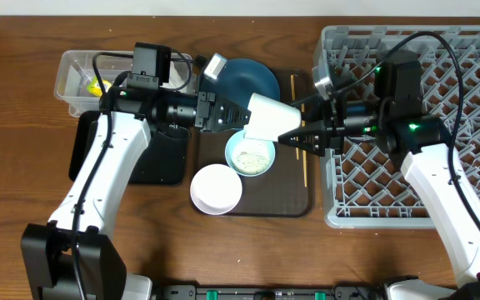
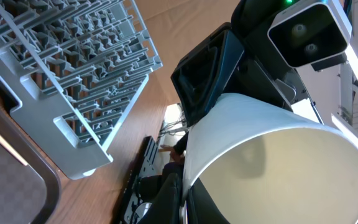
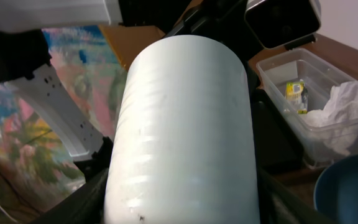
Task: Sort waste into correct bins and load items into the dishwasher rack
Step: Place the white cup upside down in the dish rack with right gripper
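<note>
White smooth tapered cup (image 1: 267, 117) above round bowl (image 1: 250, 156).

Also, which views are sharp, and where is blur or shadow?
Overhead: even light, all sharp. Left wrist: the white cup is shaded inside, the rack sharp. Right wrist: the cup fills the frame; background at left blurred, the clear tub readable.
</note>
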